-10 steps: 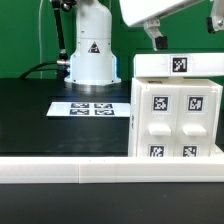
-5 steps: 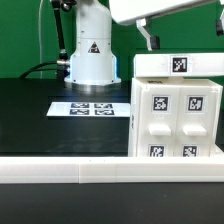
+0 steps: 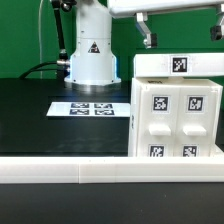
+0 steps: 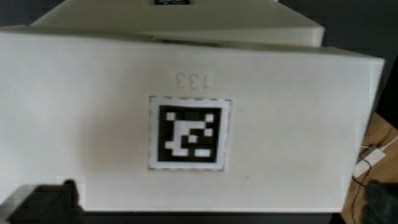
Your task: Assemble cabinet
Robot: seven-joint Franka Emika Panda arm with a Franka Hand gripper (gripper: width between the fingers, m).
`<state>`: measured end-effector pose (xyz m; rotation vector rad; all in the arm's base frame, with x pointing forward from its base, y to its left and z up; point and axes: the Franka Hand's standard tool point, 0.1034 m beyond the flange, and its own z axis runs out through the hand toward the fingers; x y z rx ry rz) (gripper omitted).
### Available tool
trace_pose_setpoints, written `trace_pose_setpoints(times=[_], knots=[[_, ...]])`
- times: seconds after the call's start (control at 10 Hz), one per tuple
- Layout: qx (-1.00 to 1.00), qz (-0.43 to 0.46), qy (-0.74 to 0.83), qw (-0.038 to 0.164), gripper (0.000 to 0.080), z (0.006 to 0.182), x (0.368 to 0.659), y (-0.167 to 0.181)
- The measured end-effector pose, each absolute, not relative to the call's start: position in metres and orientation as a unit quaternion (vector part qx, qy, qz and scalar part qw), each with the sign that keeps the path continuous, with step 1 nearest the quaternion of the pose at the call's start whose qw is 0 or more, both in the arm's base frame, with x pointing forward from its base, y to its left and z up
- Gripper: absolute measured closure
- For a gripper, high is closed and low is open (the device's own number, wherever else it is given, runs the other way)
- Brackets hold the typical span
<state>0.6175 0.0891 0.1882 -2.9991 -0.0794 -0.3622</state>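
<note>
Below the gripper (image 3: 146,32) stands 1 cabinet (image 3: 177,108). Its front shows 4 marker tags (image 3: 160,102) and its top carries 1 more. Off to the exterior view's left of the gripper lies 1 marker board (image 3: 88,108) bearing 4 tags. 1 long white rail (image 3: 80,171) runs along the front.

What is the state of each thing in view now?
Cabinet: upright on the table, against the rail, not gripped.
Gripper: above the cabinet, holding nothing; fully open.
Marker board: flat on the table, apart from the cabinet.
Rail: lying along the front.
</note>
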Motion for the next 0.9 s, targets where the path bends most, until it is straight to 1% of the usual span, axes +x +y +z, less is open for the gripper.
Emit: trace_pose_setpoints(times=[0.1, 0.3, 0.4, 0.5, 0.6, 0.8, 0.9], knots=[[-0.989, -0.122, -0.069, 0.053, 0.0002, 0.188, 0.618, 0.088], [-0.985, -0.124, -0.115, 0.046, 0.0002, 0.188, 0.618, 0.087], [-0.973, -0.121, -0.195, 0.029, 0.0002, 0.187, 0.616, 0.087], [-0.960, -0.118, -0.253, 0.018, 0.0002, 0.184, 0.616, 0.088], [-0.950, -0.107, -0.294, 0.012, 0.0002, 0.178, 0.615, 0.088], [-0.912, -0.100, -0.397, -0.015, 0.0002, 0.177, 0.616, 0.089], [-0.889, -0.085, -0.449, -0.023, 0.0002, 0.173, 0.614, 0.090]])
